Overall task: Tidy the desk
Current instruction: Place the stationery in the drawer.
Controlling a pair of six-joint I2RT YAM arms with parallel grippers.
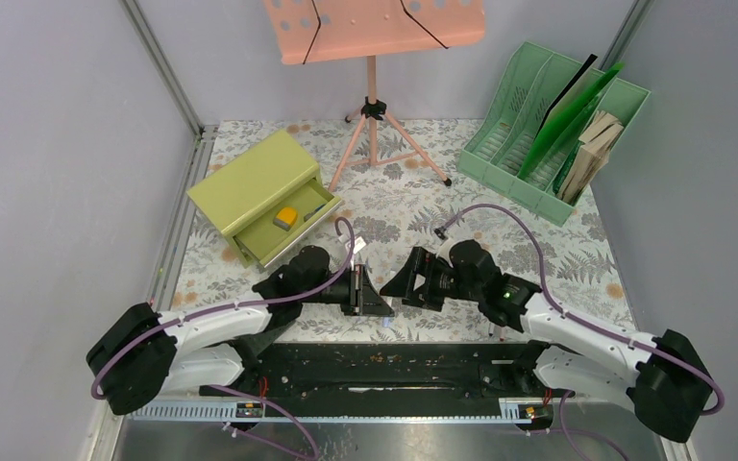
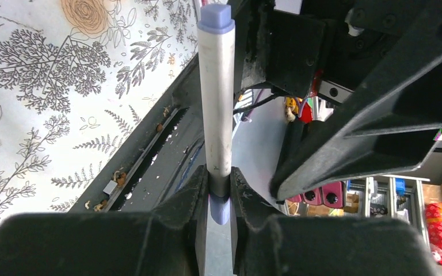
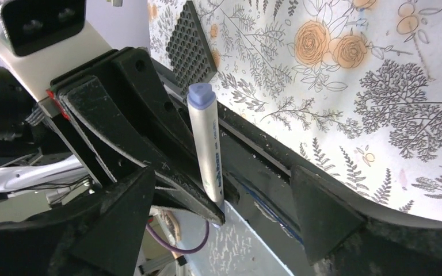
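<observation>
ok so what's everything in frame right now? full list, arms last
desk: 1, whitish with grey fern and orange flower print, under everything
drawer cabinet: 1, olive-yellow, left rear of the desk, drawer open
small block: 1, orange-yellow, inside the open drawer
music stand: 1, pink, rear centre, on a tripod
file tray: 1, mint green, right rear
folders: several, green and one black, upright in the tray
flat tan pieces: a few, in the tray's right slot
pen: 1, white with lilac cap, between the two hands, off the desk
left hand: 1, black, shut on the pen's lower end
right hand: 1, black, open, fingers either side of the pen
</observation>
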